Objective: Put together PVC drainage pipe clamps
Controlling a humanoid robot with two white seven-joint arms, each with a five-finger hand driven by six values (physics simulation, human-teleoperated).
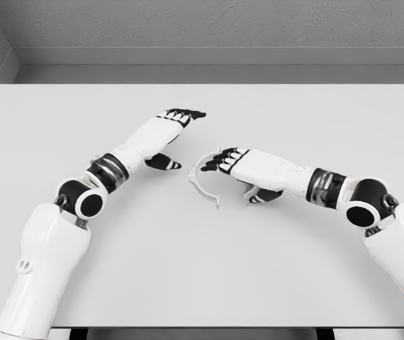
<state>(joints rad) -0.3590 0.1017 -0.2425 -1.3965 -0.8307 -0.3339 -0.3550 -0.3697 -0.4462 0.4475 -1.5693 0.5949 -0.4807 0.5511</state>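
Note:
A white C-shaped pipe clamp [196,181] lies on the white table [202,269] near the middle, its opening facing right. My right hand [222,161] reaches in from the right and hovers over the clamp's upper arc, fingers stretched out flat. Its thumb [262,195] sits lower, beside a small white clamp end [247,195] that pokes out from under the palm. I cannot tell whether the hand touches the clamp. My left hand [179,116] is up and to the left of the clamp, apart from it, with its fingers straight, its thumb [164,163] spread, and nothing held.
The table's far edge stops short of a grey wall [202,28] at the top. The near edge runs along the bottom of the picture. No other objects are visible on the table.

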